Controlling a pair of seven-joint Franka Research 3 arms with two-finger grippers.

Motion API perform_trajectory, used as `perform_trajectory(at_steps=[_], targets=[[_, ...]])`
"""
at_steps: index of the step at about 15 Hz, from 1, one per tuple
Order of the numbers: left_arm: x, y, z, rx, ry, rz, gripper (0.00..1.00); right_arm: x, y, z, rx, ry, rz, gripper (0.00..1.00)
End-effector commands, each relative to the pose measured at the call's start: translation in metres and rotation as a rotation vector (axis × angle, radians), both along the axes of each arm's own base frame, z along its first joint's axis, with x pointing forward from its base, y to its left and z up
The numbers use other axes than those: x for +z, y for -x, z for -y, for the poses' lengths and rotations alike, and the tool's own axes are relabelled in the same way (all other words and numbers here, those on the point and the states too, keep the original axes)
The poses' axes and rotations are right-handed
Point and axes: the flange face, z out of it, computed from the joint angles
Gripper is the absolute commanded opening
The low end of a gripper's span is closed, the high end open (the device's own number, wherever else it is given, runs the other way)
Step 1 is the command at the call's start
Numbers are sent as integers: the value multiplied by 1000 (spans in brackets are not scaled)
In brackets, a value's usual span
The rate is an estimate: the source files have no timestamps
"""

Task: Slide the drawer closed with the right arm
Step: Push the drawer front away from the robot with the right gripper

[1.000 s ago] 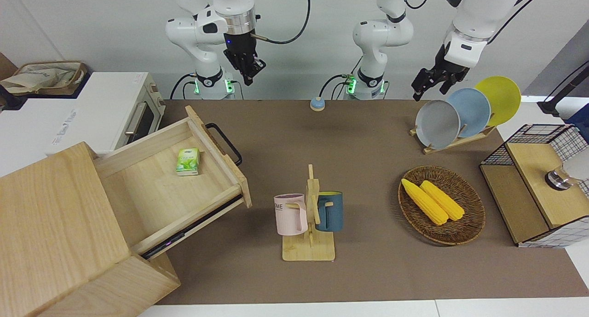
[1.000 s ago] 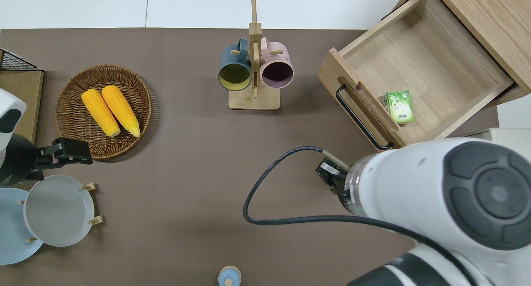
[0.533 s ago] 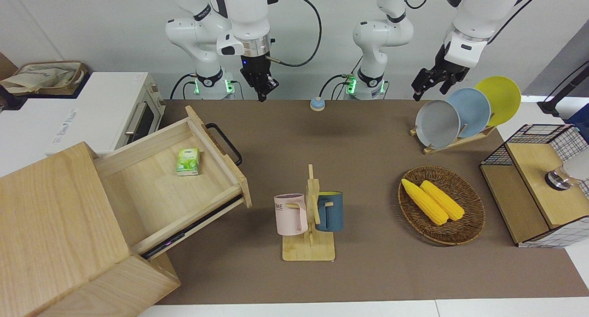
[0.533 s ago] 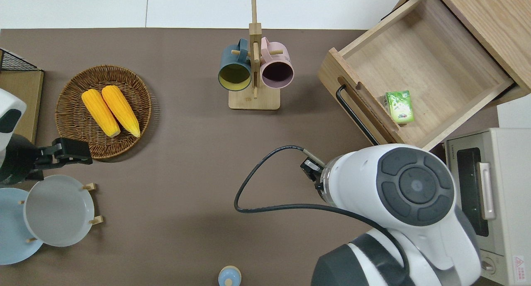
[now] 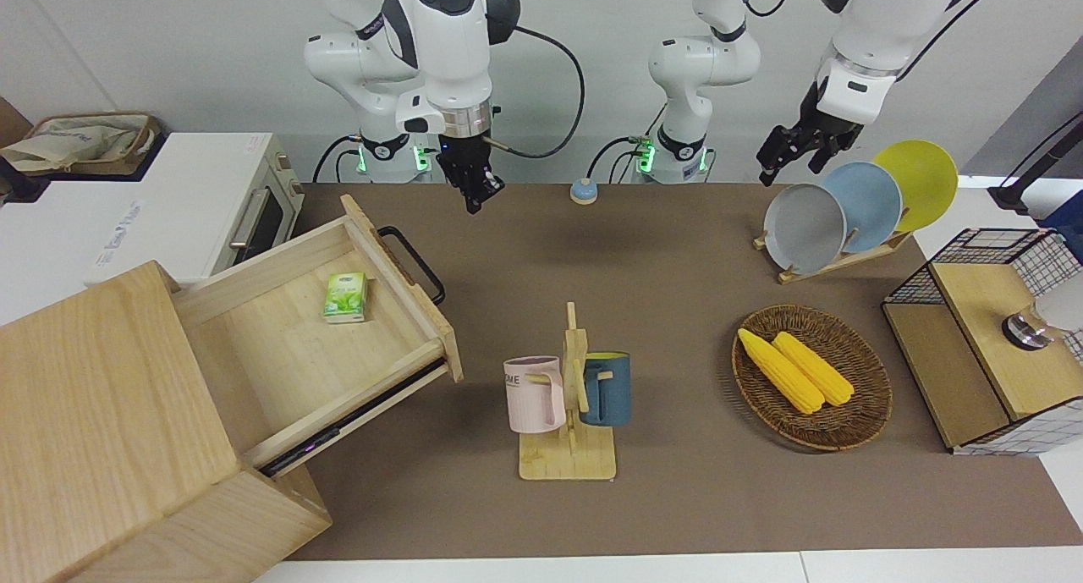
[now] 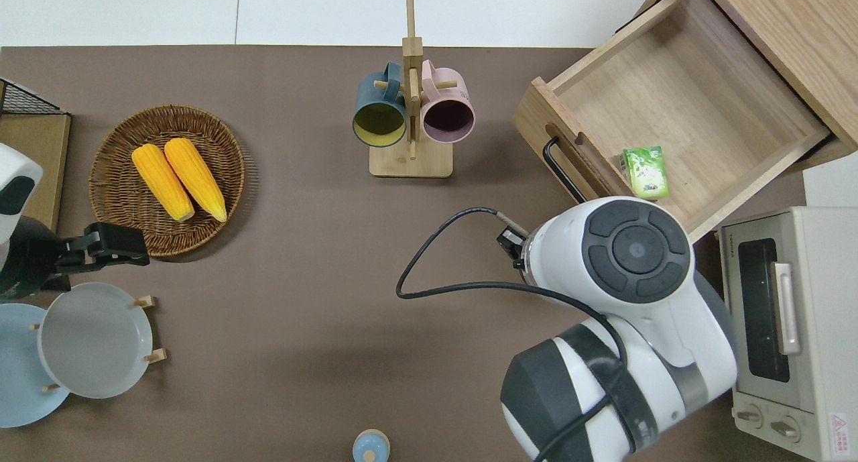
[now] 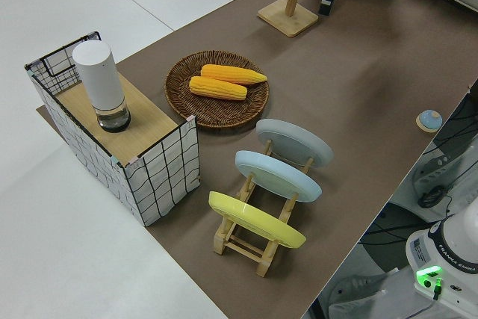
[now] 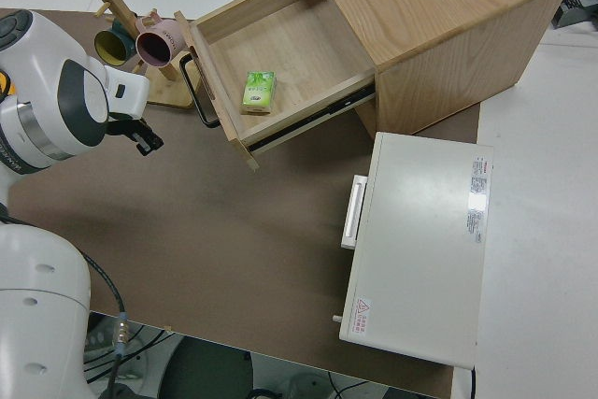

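The drawer (image 5: pixel 279 346) stands pulled far out of the pale wooden cabinet (image 5: pixel 93 414) at the right arm's end of the table. Its black loop handle (image 5: pixel 415 266) faces the mat. A small green box (image 5: pixel 345 297) lies inside, close to the front panel. My right gripper (image 5: pixel 474 198) is shut and empty, pointing down over the mat, apart from the handle. In the right side view the right gripper (image 8: pixel 147 141) hangs beside the handle (image 8: pixel 198 91). In the overhead view the arm's own wrist hides it and covers part of the drawer front (image 6: pixel 590 174). My left gripper (image 5: pixel 774 164) is parked.
A white toaster oven (image 5: pixel 195 202) stands beside the cabinet, nearer the robots. A wooden mug rack (image 5: pixel 568 397) with two mugs stands mid-table. A wicker basket (image 5: pixel 812 431) with corn, a plate rack (image 5: pixel 846 211) and a wire-mesh box (image 5: pixel 990 338) sit toward the left arm's end.
The right arm has swung out over the mat toward the drawer front and its gripper has come lower. The drawer and the left arm have not moved.
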Motion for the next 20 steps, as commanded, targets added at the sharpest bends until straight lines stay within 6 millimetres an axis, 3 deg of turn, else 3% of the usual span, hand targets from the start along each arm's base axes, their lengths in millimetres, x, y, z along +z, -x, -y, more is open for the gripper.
perform_trajectory(at_steps=[1, 6, 10, 16, 20], targets=[[5, 4, -2, -6, 1, -5, 993, -15, -20, 10, -22, 9, 20, 0], [5, 4, -2, -6, 1, -3, 993, -24, -46, 39, -3, 21, 28, 0], [5, 4, -2, -6, 1, -5, 993, -29, -55, 59, -16, 39, 25, 0], [5, 4, -2, -6, 1, -5, 993, -19, -83, 83, -19, 58, 56, 0], [5, 4, -2, -6, 1, -3, 993, -15, -112, 122, -42, 66, 79, 0]])
